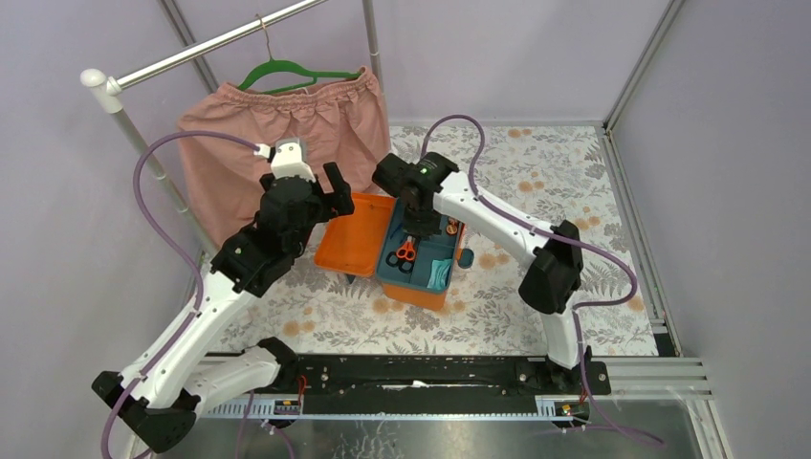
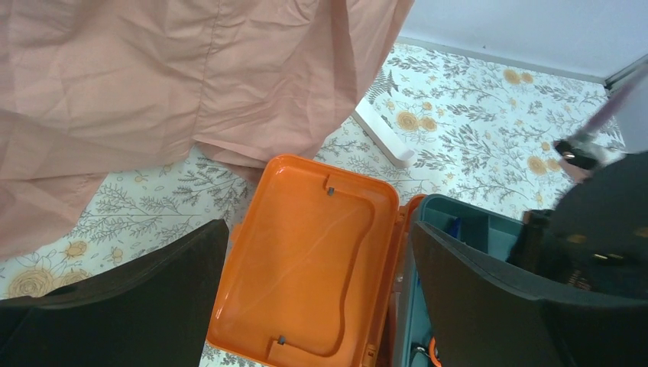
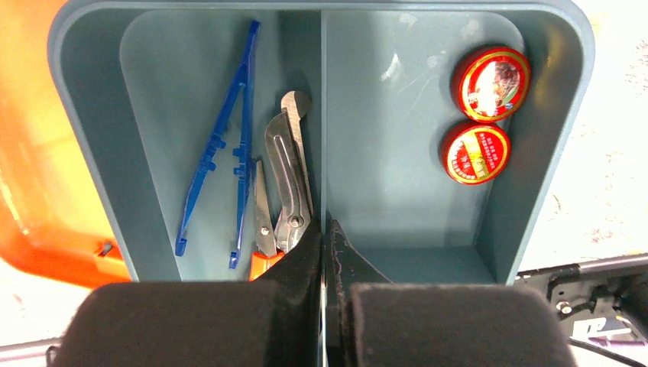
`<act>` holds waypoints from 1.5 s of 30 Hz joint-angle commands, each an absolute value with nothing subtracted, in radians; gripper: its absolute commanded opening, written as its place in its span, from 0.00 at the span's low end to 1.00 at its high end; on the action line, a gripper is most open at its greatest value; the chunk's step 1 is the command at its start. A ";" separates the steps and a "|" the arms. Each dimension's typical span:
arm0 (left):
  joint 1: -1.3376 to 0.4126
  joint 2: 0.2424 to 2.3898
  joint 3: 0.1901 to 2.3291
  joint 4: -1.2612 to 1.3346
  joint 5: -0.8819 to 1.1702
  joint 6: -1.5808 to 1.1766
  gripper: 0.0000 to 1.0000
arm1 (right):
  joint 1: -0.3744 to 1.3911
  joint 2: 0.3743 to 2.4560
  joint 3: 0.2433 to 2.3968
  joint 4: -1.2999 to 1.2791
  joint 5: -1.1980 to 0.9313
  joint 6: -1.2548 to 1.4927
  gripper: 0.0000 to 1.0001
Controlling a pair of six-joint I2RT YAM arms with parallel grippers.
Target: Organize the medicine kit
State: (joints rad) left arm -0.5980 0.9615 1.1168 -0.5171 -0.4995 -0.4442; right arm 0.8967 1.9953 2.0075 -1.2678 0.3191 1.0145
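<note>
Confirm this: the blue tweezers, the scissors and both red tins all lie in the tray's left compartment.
No. The red tins lie in the right compartment of the tray, across the divider from the blue tweezers and scissors, as the right wrist view shows.

- A pink garment (image 1: 287,143) hangs from a green hanger (image 1: 296,69) on a white rail (image 1: 191,53).
- A floral cloth (image 1: 536,163) lies flat beneath the garment's hem.

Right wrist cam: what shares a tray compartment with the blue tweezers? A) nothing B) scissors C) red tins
B: the scissors lie beside the blue tweezers in one compartment of the insert tray; the red tins sit across the divider.
</note>
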 commanded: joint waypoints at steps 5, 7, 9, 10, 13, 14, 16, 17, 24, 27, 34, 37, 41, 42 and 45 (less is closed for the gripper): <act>-0.654 0.929 1.100 -0.502 -0.560 -0.447 0.99 | 0.900 2.069 2.116 -1.365 0.354 1.087 0.00; -0.663 0.921 1.094 -0.502 -0.573 -0.444 0.99 | 0.900 2.076 2.130 -1.376 0.364 1.095 0.00; -0.671 0.916 1.089 -0.503 -0.580 -0.442 0.99 | 0.900 2.072 2.128 -1.382 0.375 1.104 0.00; -0.676 0.914 1.089 -0.503 -0.584 -0.442 0.99 | 0.900 2.068 2.120 -1.382 0.378 1.108 0.00; -0.685 0.910 1.092 -0.505 -0.589 -0.441 0.99 | 0.898 2.051 2.079 -1.371 0.381 1.118 0.00; -0.686 0.911 1.091 -0.505 -0.590 -0.442 0.99 | 0.896 2.046 2.060 -1.366 0.379 1.119 0.00; -0.690 0.910 1.087 -0.506 -0.592 -0.442 0.99 | 0.892 2.027 2.020 -1.344 0.376 1.123 0.00; -0.691 0.909 1.086 -0.505 -0.593 -0.442 0.99 | 0.888 2.013 1.997 -1.330 0.375 1.124 0.00; -0.693 0.914 1.088 -0.508 -0.593 -0.442 0.99 | 0.863 1.990 1.944 -1.286 0.372 1.107 0.00; -0.692 0.915 1.086 -0.508 -0.595 -0.440 0.99 | 0.861 1.994 1.947 -1.268 0.372 1.097 0.00; -0.693 0.918 1.086 -0.507 -0.593 -0.440 0.99 | 0.861 1.992 1.968 -1.259 0.409 1.093 0.00; -0.693 0.923 1.088 -0.506 -0.587 -0.442 0.99 | 0.859 1.983 1.966 -1.261 0.429 1.093 0.00; -0.693 0.928 1.089 -0.506 -0.581 -0.442 0.99 | 0.853 1.983 1.960 -1.258 0.439 1.085 0.00; -0.693 0.929 1.090 -0.506 -0.581 -0.441 0.99 | 0.851 1.982 1.958 -1.254 0.439 1.082 0.00; -0.693 0.931 1.089 -0.506 -0.580 -0.442 0.99 | 0.844 1.985 1.957 -1.247 0.438 1.074 0.00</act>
